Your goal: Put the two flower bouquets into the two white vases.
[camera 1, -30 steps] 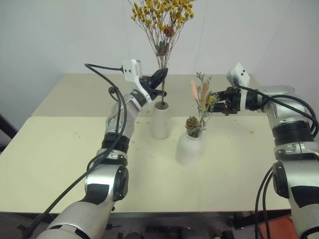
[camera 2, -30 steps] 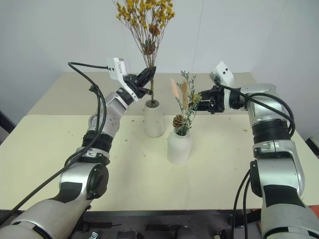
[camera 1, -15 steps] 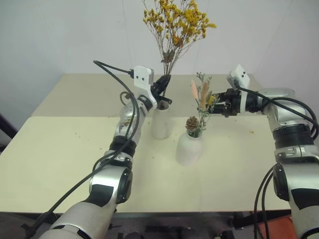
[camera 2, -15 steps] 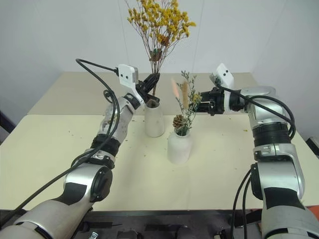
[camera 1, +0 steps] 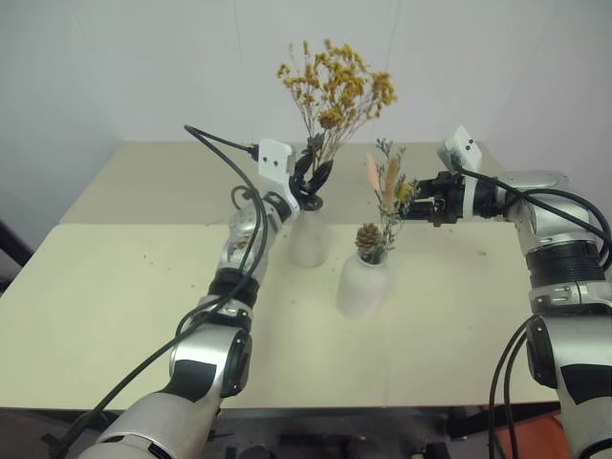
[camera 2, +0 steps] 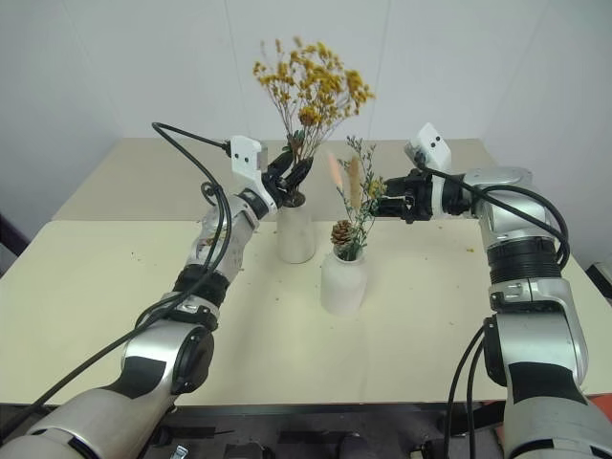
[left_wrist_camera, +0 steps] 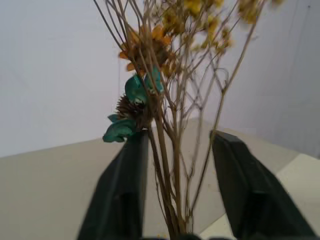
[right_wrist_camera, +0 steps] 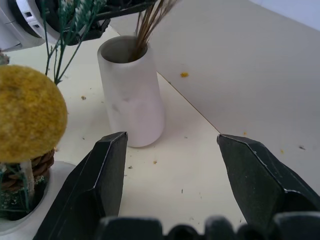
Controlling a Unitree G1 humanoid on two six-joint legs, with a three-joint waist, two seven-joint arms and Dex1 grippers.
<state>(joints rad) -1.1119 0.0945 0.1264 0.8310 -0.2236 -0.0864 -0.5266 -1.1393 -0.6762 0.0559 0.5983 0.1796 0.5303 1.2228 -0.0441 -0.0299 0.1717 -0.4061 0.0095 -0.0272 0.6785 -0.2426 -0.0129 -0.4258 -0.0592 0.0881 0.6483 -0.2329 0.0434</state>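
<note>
1. Head views: on the cream table [camera 1: 115, 287] stand two white vases. The tall cylinder vase [camera 1: 309, 239] holds the dried yellow-orange bouquet [camera 1: 335, 91], its stems down in the mouth. The left gripper [camera 1: 314, 180] sits just above that mouth, fingers parted on either side of the stems. Nearer and to the right, the rounded vase [camera 1: 362, 284] holds the green sprig bouquet [camera 1: 387, 206] with its pinecone and pinkish plumes. The right gripper [camera 1: 418, 205] hovers beside the sprigs' upper part, released.
2. Left wrist view: the two black fingers [left_wrist_camera: 122, 195] stand apart with the thin brown stems [left_wrist_camera: 170, 165] between them, not pinched.
3. Right wrist view: the spread fingers [right_wrist_camera: 100, 175] frame the cylinder vase; the yellow ball [right_wrist_camera: 27, 115] sits close by, ungrasped.
</note>
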